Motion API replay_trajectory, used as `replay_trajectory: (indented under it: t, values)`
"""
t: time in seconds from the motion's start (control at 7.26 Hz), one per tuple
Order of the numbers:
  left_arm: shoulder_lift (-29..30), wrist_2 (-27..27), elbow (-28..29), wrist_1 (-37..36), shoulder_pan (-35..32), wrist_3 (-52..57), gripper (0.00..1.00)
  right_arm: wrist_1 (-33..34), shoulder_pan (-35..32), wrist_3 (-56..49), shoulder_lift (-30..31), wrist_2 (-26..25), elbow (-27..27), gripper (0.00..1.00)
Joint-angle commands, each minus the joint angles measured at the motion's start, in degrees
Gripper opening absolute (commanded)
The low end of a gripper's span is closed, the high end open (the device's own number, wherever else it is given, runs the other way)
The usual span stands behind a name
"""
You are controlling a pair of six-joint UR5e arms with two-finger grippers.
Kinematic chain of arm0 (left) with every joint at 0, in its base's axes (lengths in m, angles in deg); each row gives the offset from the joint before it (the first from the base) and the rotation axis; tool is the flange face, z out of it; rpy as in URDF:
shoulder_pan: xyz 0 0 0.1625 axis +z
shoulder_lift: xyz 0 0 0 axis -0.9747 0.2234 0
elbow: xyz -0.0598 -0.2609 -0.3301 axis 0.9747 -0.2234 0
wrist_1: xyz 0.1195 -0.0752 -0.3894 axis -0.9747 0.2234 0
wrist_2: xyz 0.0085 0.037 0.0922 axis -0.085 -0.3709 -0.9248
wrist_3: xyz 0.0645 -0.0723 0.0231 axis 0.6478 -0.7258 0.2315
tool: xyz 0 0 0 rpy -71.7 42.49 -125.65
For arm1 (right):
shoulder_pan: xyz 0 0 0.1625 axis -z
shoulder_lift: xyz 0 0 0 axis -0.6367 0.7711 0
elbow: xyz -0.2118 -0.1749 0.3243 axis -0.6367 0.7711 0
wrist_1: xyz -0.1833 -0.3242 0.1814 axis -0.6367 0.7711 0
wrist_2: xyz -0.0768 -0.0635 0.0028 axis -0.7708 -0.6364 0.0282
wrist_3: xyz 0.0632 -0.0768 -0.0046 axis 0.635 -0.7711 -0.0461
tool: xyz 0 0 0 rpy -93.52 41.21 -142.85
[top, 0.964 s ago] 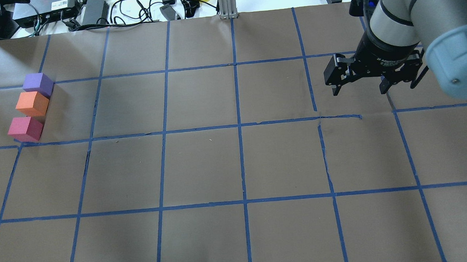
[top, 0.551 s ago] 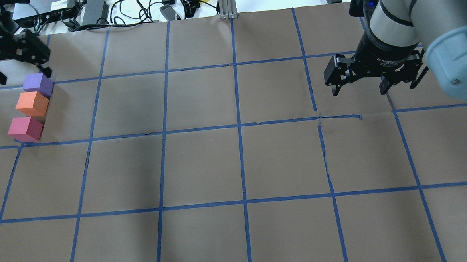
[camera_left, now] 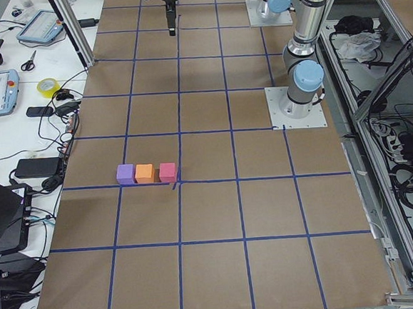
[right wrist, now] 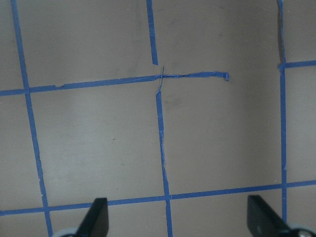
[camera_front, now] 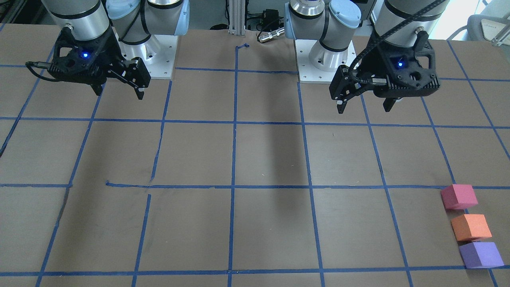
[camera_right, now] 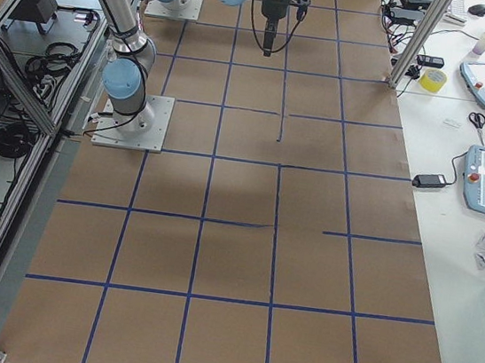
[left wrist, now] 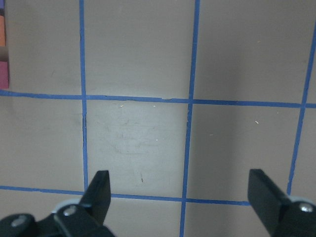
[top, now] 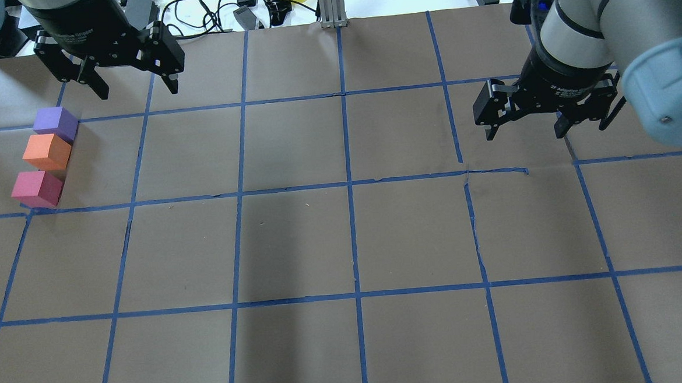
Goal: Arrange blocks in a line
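Three blocks, one purple (top: 55, 123), one orange (top: 47, 151) and one pink-red (top: 37, 188), lay in one close row near the table's left edge. The row's long axis ran alongside that edge, with purple farthest from the robot and pink-red nearest. Since 0.6 s earlier the row and the right gripper (top: 525, 135) had not shifted, while the left gripper (top: 137, 92) had moved off from beside the purple block, away from the left edge. Both grippers hung above the table with fingers spread wide, holding nothing.
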Motion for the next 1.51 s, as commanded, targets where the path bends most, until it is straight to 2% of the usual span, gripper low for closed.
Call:
replay_trajectory:
  t: [0.0, 0.55, 0.83, 1.38]
  values:
    - [0.6, -0.1, -0.2, -0.5, -0.6, 0.4, 1.0, 0.1, -0.1, -0.1, 0.0, 0.1, 0.0, 1.0]
    - [0.4, 3.6, 0.3, 0.0, 0.3, 0.7, 1.0, 0.1, -0.1, 0.1, 0.0, 0.1, 0.0, 1.0]
    - [0.7, 1.9, 0.4, 1.9, 0.2, 0.8, 1.0, -0.1, -0.1, 0.0, 0.0, 0.0, -0.1, 1.0]
    - [0.0, 1.8, -0.2, 2.0, 0.1, 0.8, 1.0, -0.1, -0.1, 0.0, 0.0, 0.1, -0.1, 1.0]
